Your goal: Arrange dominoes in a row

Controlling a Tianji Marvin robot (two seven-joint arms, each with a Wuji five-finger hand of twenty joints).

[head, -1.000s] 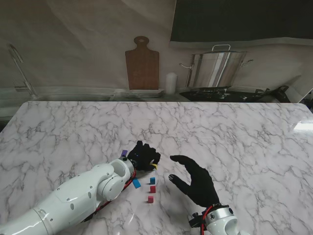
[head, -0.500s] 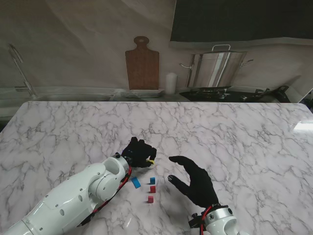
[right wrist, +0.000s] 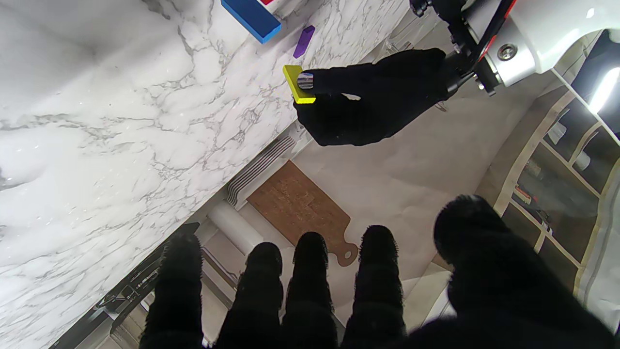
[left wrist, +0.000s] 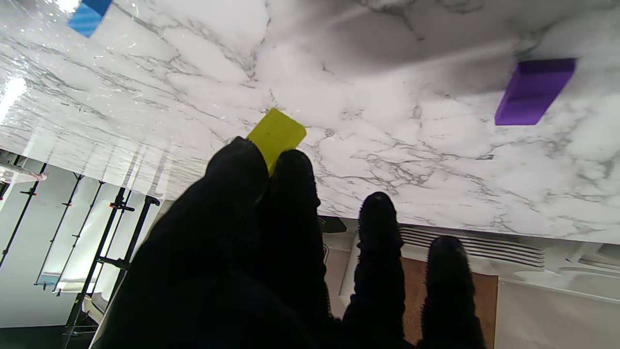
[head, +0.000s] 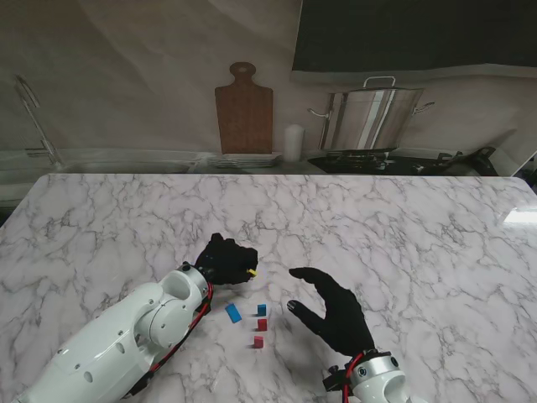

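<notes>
My left hand (head: 228,260) pinches the yellow domino (right wrist: 297,85) by its flat faces; it looks light, stiff, slick, so I grip gently; my right hand (head: 334,309) hovers open, empty.

**Marble counter, kitchen backdrop**

A white marble table (head: 352,218) with grey veining fills the stand's view. Beyond its far edge, a wooden cutting board (head: 244,107) leans upright against a pale beige wall (head: 126,75). To its right stand a white cylinder (head: 292,143) and a steel stockpot (head: 369,117) on a black stove (head: 377,161). A dark panel (head: 411,34) hangs overhead, and a glare patch (head: 520,217) marks the table's right edge
</notes>
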